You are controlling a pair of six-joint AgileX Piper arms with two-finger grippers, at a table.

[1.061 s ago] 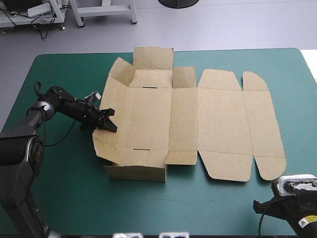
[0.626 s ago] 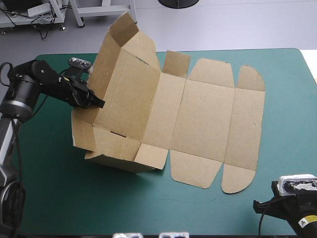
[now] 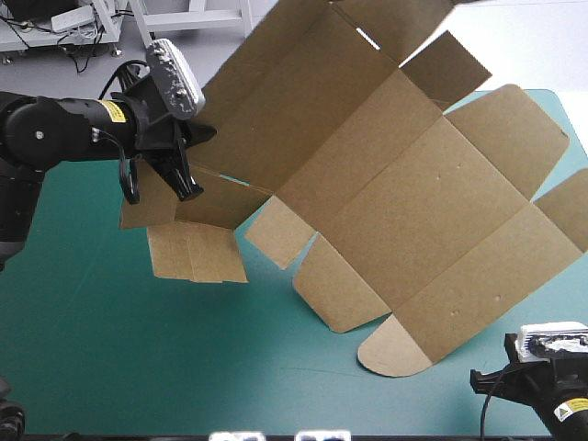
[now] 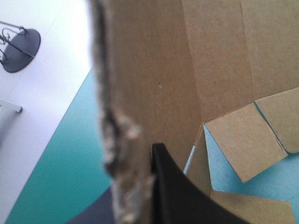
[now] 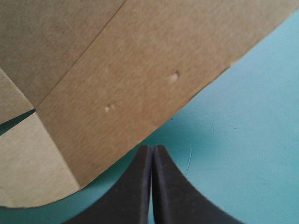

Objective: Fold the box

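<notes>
The left gripper (image 3: pixel 186 186) is clamped on the box (image 3: pixel 386 184), pinching a wall panel at the sheet's left end. In its own wrist view one black finger (image 4: pixel 176 198) lies flat against the inner face of the brown board, just beside a ragged cut edge. The other finger is hidden behind the sheet.

From where I stand, that arm holds its end high over the left part of the table. The whole cut sheet hangs in the air, unfolded and tilted, sloping down toward the table's near right corner. Its upper flaps reach past the far edge, over the pale grey floor (image 3: pixel 537 41). Below the gripper a short creased panel (image 3: pixel 197 253) dangles clear of the table. The lowest rounded flap (image 3: pixel 395 351) comes down very near the teal-green cover (image 3: pixel 92 322); I cannot tell whether it touches.

The right gripper (image 5: pixel 152 148) sits low at the near right corner, empty, its two black fingers pressed together into one point. The curved edge of that low flap lies just ahead of it, apart from the fingertips. Two small dents mark the board there.

The cover lies smooth and flat, shaded under the raised board, with a few faint scuffs ahead of the right gripper. Beyond the far left corner, pale metal frame legs (image 3: pixel 193 18) stand on the floor.
</notes>
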